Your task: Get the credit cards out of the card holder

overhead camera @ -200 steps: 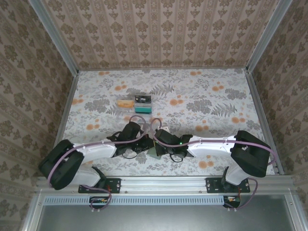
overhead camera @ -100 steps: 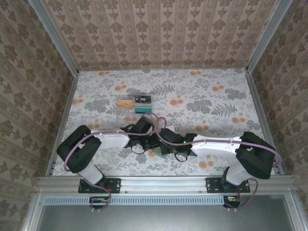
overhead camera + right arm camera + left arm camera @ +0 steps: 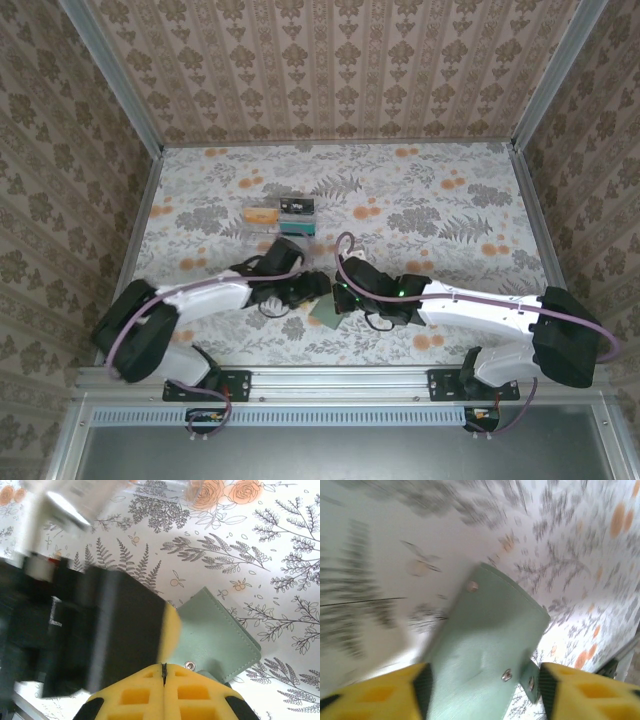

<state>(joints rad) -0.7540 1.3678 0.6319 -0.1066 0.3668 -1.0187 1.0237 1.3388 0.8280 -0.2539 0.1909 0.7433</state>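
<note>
Left gripper [image 3: 482,687] has its jaws set wide apart, and the sage-green card holder [image 3: 485,640] lies between its yellow fingers [image 3: 375,697]. Each side of the card holder comes close to a pad, though it cannot be told whether the pads press on it. A metal snap [image 3: 472,586] sits near the holder's far corner. In the top view this left gripper [image 3: 303,290] reaches in from the left, over the near middle of the desk [image 3: 450,200].

Facing it from the right is the right gripper [image 3: 163,672], with its two yellow fingers pressed together along a thin seam. Their tips are held in the air above the card holder [image 3: 215,635]. Whether a flap is pinched between them cannot be told. From above, the right gripper [image 3: 338,298] and the left one meet over the card holder [image 3: 326,313], which looks closed.

Well apart, toward the far side of the floral desk, lies a yellow-orange credit card [image 3: 262,215]. Just beside it are a dark item [image 3: 297,206] and a teal item [image 3: 297,228], too small to identify.
</note>
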